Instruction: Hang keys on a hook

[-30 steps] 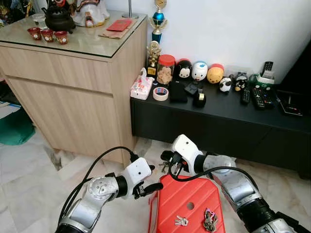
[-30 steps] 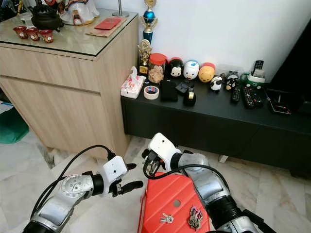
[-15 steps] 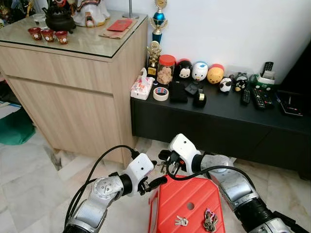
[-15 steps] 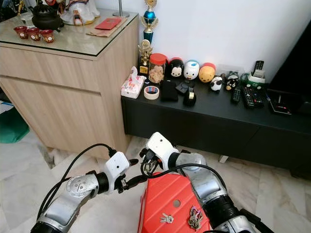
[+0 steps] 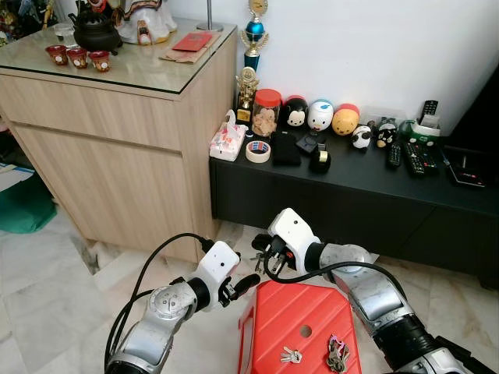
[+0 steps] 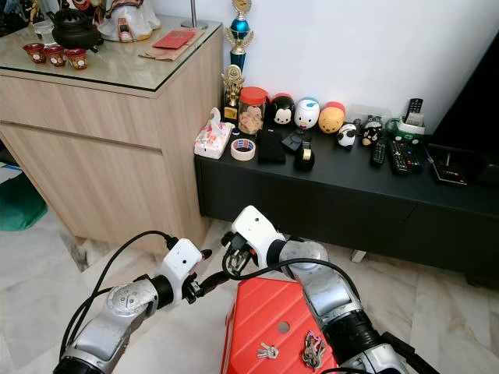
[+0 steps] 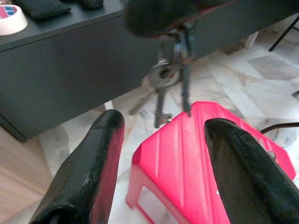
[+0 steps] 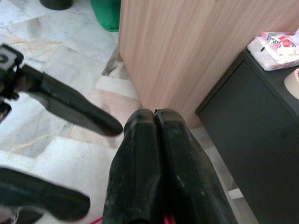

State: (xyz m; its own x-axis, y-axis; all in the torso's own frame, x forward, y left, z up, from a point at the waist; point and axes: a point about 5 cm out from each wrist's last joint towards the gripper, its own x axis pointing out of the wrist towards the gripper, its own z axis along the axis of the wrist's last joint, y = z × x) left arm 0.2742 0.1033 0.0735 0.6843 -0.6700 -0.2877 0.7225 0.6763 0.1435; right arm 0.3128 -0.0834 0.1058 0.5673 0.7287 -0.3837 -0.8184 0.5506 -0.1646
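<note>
My right gripper (image 5: 263, 251) is shut on a bunch of dark keys (image 7: 164, 78), which dangles from it over the far left corner of a red stool (image 5: 306, 310). In the right wrist view its two fingers (image 8: 156, 154) are pressed together. The left gripper (image 5: 243, 277) is open, just left of the hanging keys and a little below them, and it points at them. In the left wrist view the keys hang between and beyond its fingers (image 7: 96, 170). Two more bunches lie on the stool's near part: small silver keys (image 5: 291, 356) and a colourful bunch (image 5: 337, 352).
A tall wooden cabinet (image 5: 117, 148) stands at the left. A low black console (image 5: 351, 195) runs along the wall, carrying toy figures, a tape roll (image 5: 258, 150) and remotes. Pale marble floor (image 5: 47, 288) lies around the stool.
The right gripper has lifted the keys a little up and to the left. The left gripper has come closer to them.
</note>
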